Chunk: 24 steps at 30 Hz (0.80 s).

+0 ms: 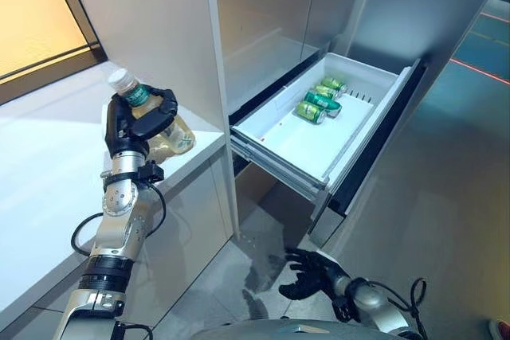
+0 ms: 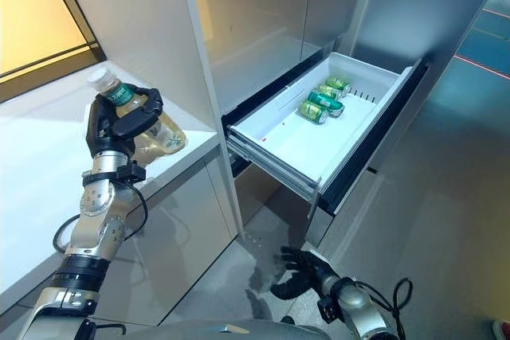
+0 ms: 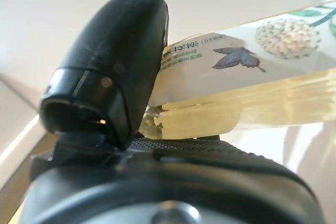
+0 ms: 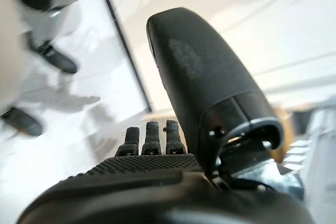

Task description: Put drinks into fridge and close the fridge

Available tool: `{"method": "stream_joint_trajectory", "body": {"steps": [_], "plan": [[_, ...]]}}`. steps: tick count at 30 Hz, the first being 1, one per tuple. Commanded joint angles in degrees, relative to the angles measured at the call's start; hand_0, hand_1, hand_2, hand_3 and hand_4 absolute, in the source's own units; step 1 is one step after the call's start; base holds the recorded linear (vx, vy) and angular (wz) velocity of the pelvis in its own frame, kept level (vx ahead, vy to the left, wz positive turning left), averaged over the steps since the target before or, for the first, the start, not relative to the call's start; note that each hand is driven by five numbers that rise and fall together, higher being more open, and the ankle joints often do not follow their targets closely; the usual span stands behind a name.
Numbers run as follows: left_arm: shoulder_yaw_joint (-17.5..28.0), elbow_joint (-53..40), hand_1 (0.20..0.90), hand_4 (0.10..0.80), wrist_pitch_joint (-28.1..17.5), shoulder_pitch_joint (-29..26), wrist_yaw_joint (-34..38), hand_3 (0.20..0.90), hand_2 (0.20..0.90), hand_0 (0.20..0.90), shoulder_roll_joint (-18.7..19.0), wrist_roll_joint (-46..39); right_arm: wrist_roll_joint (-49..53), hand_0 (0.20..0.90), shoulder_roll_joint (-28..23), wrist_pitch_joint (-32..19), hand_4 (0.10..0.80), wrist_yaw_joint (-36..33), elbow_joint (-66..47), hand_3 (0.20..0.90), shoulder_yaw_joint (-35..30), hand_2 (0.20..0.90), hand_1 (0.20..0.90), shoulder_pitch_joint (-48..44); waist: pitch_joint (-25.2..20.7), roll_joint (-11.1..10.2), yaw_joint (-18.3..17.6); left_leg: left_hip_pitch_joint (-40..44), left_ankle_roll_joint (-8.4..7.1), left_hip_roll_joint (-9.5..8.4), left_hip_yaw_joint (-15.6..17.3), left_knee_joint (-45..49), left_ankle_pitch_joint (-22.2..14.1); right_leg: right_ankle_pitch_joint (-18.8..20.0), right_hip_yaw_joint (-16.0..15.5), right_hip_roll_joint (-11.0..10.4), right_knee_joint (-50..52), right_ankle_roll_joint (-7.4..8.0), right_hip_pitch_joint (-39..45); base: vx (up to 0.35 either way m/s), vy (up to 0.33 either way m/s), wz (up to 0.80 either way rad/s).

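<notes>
My left hand [image 1: 135,121] is shut on a clear bottle [image 1: 163,134] of pale yellow drink with a white cap and green neck label. It holds the bottle tilted just above the right end of the white counter [image 1: 48,157]. The bottle's label shows in the left wrist view [image 3: 236,59], pressed by my thumb [image 3: 121,66]. The fridge's white drawer [image 1: 279,141] stands pulled out to the right, with green cans [image 1: 320,101] lying at its far end. My right hand [image 1: 312,274] hangs low over the floor below the drawer, fingers relaxed and empty.
A tall white fridge panel [image 1: 151,29] rises between the counter and the drawer. The drawer's dark front [image 1: 382,141] juts out to the right. Grey tiled floor [image 1: 446,197] lies below and to the right. A window [image 1: 32,13] is at the far left.
</notes>
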Motion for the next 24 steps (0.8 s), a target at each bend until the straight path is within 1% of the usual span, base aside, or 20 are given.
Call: {"method": "stream_joint_trajectory", "body": {"steps": [1, 3, 5, 6, 7, 8, 11, 14, 15, 20, 24], "plan": [[-2.16, -11.52, 0.300, 0.100, -9.66, -9.00, -8.94, 0.200, 0.300, 0.300, 2.46, -1.15, 5.53, 0.900, -1.58, -1.39, 0.800, 5.65, -10.24, 0.900, -0.37, 0.900, 0.900, -3.90, -1.41, 1.42, -1.14, -0.32, 1.63, -2.21, 0.50, 1.15, -5.35, -10.11, 0.01, -0.38, 10.06, 3.82, -0.20, 0.000, 0.000, 0.00], [-3.75, -13.42, 0.300, 0.100, -9.94, -8.50, -11.20, 0.200, 0.300, 0.300, 2.44, 0.77, 7.96, 0.900, -2.72, -1.28, 0.800, 7.82, -15.08, 0.900, -1.29, 0.900, 0.900, -5.06, -1.26, 1.35, -1.03, -0.26, 1.70, -2.24, 0.23, 1.05, -5.22, -9.97, 0.00, -0.38, 10.08, 3.87, -0.22, -0.032, -0.026, 0.01], [-4.78, -14.85, 0.300, 0.100, -9.09, -7.99, -14.80, 0.200, 0.300, 0.300, 2.73, -0.22, 11.31, 0.900, -3.92, -0.85, 0.800, 8.67, -20.14, 0.900, -2.42, 0.900, 0.900, -6.44, -1.13, 1.34, -0.92, -0.24, 1.79, -2.24, 0.18, 1.04, -5.11, -9.78, 0.01, -0.40, 10.06, 3.92, -0.21, -0.018, -0.010, -0.01], [-5.38, -15.97, 0.300, 0.100, -7.83, -7.52, -18.16, 0.200, 0.300, 0.300, 2.68, -2.12, 14.59, 0.900, -4.70, -0.95, 0.800, 9.07, -23.78, 0.900, -3.47, 0.900, 0.900, -7.68, -1.02, 1.39, -0.85, -0.24, 1.89, -2.26, 0.19, 1.04, -5.03, -9.67, 0.10, -0.38, 10.00, 3.93, -0.21, -0.035, -0.018, -0.02], [-5.80, -16.37, 0.300, 0.100, -7.19, -7.15, -19.95, 0.200, 0.300, 0.300, 2.53, -2.44, 16.62, 0.900, -4.97, -1.53, 0.800, 8.98, -26.03, 0.900, -4.09, 0.900, 0.900, -8.46, -0.96, 1.45, -0.83, -0.24, 1.94, -2.24, 0.27, 1.05, -5.01, -9.59, 0.17, -0.37, 10.04, 3.94, -0.28, -0.035, -0.014, -0.02], [-6.41, -16.92, 0.300, 0.100, -6.09, -6.78, -21.65, 0.200, 0.300, 0.300, 2.46, -3.21, 18.82, 0.900, -5.42, -1.00, 0.800, 8.55, -29.67, 0.900, -4.91, 0.900, 0.900, -9.58, -0.90, 1.56, -0.82, -0.25, 2.02, -2.25, 0.34, 1.07, -5.04, -9.51, 0.27, -0.38, 10.00, 3.98, -0.32, 0.000, 0.000, 0.00], [-7.67, -17.89, 0.300, 0.100, -3.25, -5.57, -24.61, 0.200, 0.300, 0.300, 2.44, -3.93, 22.81, 0.900, -6.43, -1.26, 0.800, 7.53, -35.98, 0.900, -6.34, 0.900, 0.900, -11.91, -0.91, 1.75, -0.73, -0.34, 2.20, -2.25, 0.67, 1.12, -5.09, -9.34, 0.52, -0.37, 9.73, 4.08, -0.40, -0.008, -0.001, -0.01], [-8.57, -18.12, 0.300, 0.100, -1.53, -5.22, -26.04, 0.200, 0.300, 0.300, 2.86, -3.85, 26.17, 0.900, -7.19, -0.61, 0.800, 7.82, -38.97, 0.900, -6.96, 0.900, 0.900, -14.15, -1.00, 1.80, -0.68, -0.44, 2.32, -2.23, 1.00, 1.26, -5.15, -9.14, 0.72, -0.35, 9.45, 4.06, -0.43, -0.017, -0.004, -0.06], [-9.12, -18.03, 0.300, 0.100, -0.83, -5.23, -26.47, 0.200, 0.300, 0.300, 3.12, -3.91, 28.08, 0.900, -7.68, 0.74, 0.800, 7.86, -40.28, 0.900, -7.07, 0.900, 0.900, -15.21, -1.09, 1.75, -0.67, -0.51, 2.33, -2.24, 1.16, 1.35, -5.17, -9.06, 0.70, -0.36, 9.30, 4.03, -0.41, -0.012, -0.008, -0.05], [-11.21, -17.73, 0.300, 0.100, 1.25, -5.81, -26.28, 0.200, 0.300, 0.300, 4.06, -3.57, 34.24, 0.900, -9.40, 4.22, 0.800, 9.74, -42.70, 0.900, -6.20, 0.900, 0.900, -17.50, -1.31, 1.37, -0.80, -0.75, 2.42, -2.26, 1.77, 1.66, -5.12, -8.64, 0.93, -0.22, 8.82, 3.87, -0.44, -0.008, -0.009, -0.03], [-12.79, -16.53, 0.300, 0.100, 3.10, -6.95, -26.25, 0.200, 0.300, 0.300, 3.97, -5.09, 38.17, 0.900, -9.57, 7.59, 0.800, 11.73, -43.03, 0.900, -5.00, 0.900, 0.900, -19.07, -1.66, 1.11, -1.06, -0.79, 2.37, -2.23, 2.16, 1.62, -5.02, -8.37, 1.19, -0.04, 8.43, 3.82, -0.40, 0.001, -0.006, -0.01]]}}
